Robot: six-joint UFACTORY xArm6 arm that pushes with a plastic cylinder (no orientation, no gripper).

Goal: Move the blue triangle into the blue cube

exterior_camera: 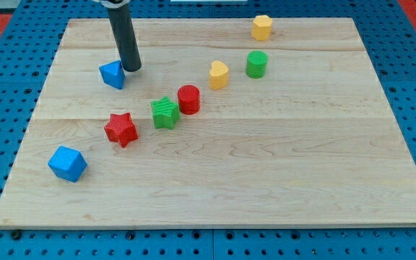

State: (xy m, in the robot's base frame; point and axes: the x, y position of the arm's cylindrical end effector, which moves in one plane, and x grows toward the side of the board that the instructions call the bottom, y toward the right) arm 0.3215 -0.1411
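The blue triangle (112, 74) lies at the view's upper left of the wooden board (266, 188). My tip (132, 68) rests just to the right of the blue triangle, touching or nearly touching its right side. The blue cube (67, 164) sits at the view's lower left, well below the triangle and slightly to its left.
A red star (121, 129), a green star (165, 113) and a red cylinder (188, 99) form a diagonal line rising to the right. Further along it are a yellow block (219, 74) and a green cylinder (256, 64). Another yellow block (262, 27) sits near the top edge.
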